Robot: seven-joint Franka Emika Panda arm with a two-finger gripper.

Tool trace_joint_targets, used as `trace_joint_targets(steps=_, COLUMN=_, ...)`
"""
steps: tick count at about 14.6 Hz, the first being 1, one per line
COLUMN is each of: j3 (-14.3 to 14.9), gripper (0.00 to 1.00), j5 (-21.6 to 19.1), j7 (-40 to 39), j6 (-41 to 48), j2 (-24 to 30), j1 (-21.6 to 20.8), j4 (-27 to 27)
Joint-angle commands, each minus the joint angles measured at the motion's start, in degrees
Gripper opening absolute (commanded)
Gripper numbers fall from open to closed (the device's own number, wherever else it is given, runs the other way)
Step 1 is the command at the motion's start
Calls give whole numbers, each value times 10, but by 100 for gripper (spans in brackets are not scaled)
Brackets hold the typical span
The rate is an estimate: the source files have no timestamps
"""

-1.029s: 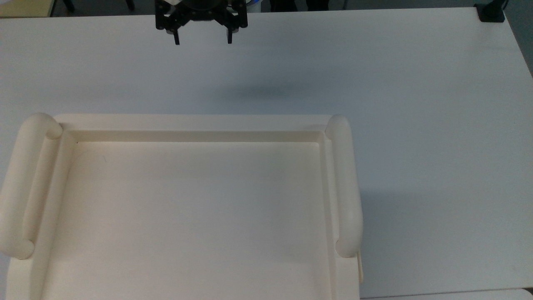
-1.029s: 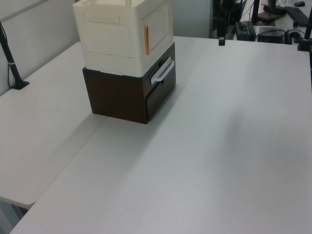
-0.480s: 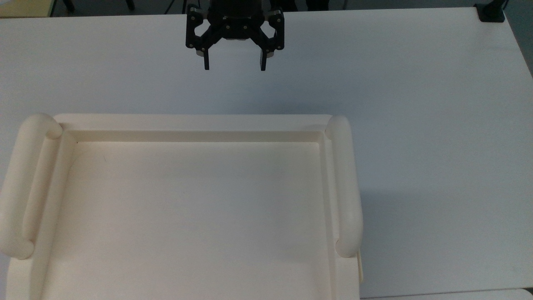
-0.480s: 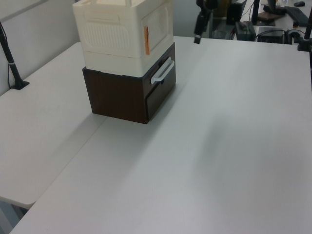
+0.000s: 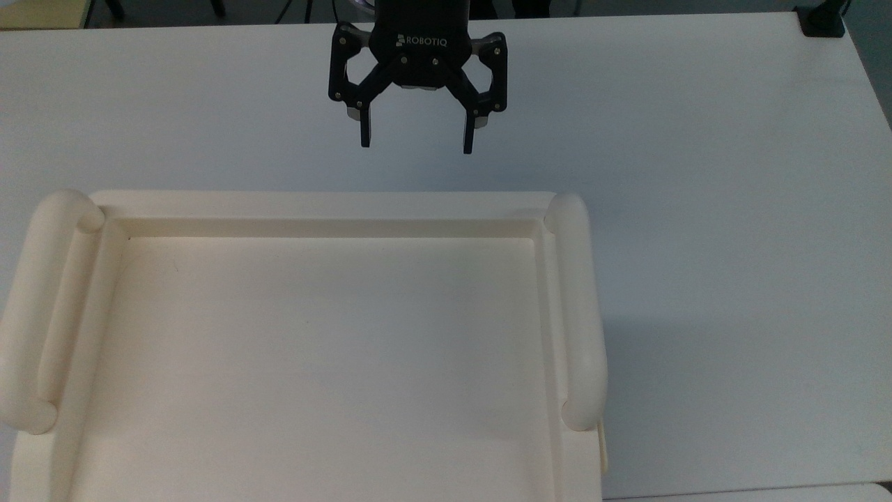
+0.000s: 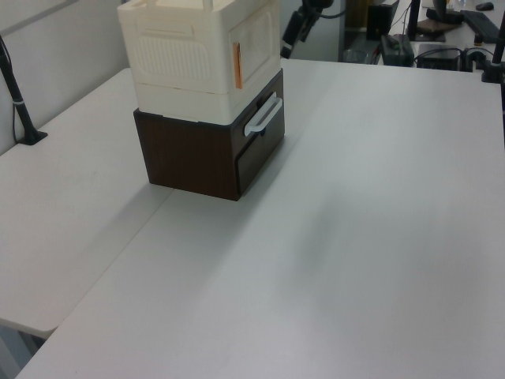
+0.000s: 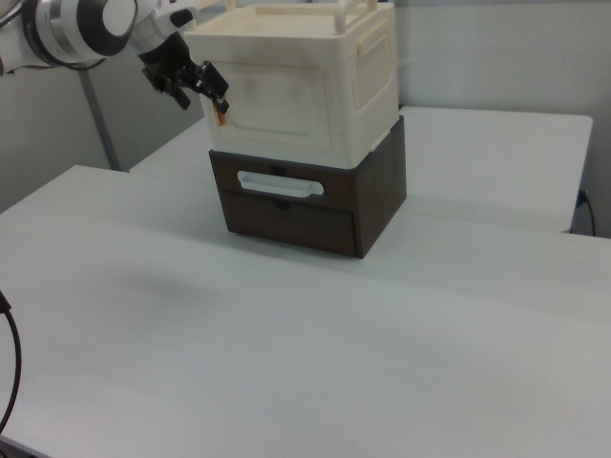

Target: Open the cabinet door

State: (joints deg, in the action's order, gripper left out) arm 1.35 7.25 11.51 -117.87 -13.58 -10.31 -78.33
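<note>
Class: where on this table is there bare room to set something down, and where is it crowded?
Free: the table in front of the drawer, and right of the cabinet in the top view. Crowded: before the cabinet door, where the open pincer hangs.

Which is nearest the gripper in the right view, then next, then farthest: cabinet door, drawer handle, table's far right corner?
From the gripper:
1. Cabinet door, just to the right view's right of the fingertips.
2. Drawer handle, below on the brown base.
3. Table corner, far at the right view's right.
</note>
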Motion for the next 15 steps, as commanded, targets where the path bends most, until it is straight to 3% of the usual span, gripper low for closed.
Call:
trace_joint_targets(steps=1, j3=5, gripper=100, j5=29, j7=49, j6=-63, j2=-58, j1=-7, j4=43)
trace_joint_targets(steps=6, j3=4, gripper=100, j5=45, j7=70, j6=-149, j2=-80, j1=-14, j4=53)
trace_joint_targets(steps=11, j3=6, gripper=100, j5=65, j7=72, j6=-156, j2=-94, j1=-30, j4=54)
trace_joint_targets(steps=15, j3=5, gripper=82, j5=86, j7=73, j6=-188, j2=-99, j1=-31, j4=54)
